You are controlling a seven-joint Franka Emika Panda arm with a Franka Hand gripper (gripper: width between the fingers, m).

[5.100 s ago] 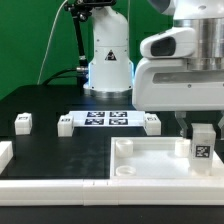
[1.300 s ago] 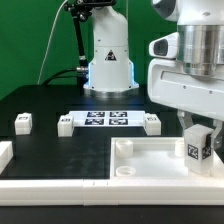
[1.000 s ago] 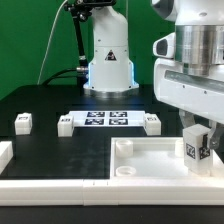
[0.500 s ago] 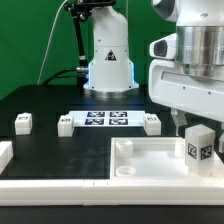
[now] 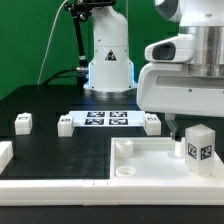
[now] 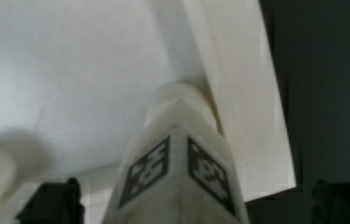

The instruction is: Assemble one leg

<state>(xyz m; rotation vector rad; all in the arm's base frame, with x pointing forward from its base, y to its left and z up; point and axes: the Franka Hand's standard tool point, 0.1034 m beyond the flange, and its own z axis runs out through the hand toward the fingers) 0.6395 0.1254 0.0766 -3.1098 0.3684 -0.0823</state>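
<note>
The leg [image 5: 201,146] is a small white block with a tag on its face. It stands upright in the white tray-like part [image 5: 140,166], at the corner on the exterior view's right. My gripper [image 5: 190,126] hangs just above and around the leg's top. One dark finger [image 5: 171,126] shows clear of the leg. In the wrist view the leg [image 6: 181,160] stands between the two dark fingers [image 6: 55,203] with gaps on both sides. My gripper [image 6: 190,208] is open.
Three more small white blocks lie on the black table: one [image 5: 22,122] at the left, two [image 5: 66,124] [image 5: 152,122] at the ends of the marker board [image 5: 107,119]. Another white part [image 5: 5,154] is at the left edge. The robot base [image 5: 108,62] stands behind.
The hand has turned about its vertical axis, so its body now looks wider. The fingers have let go of the leg, which stays standing in the tray's corner.
</note>
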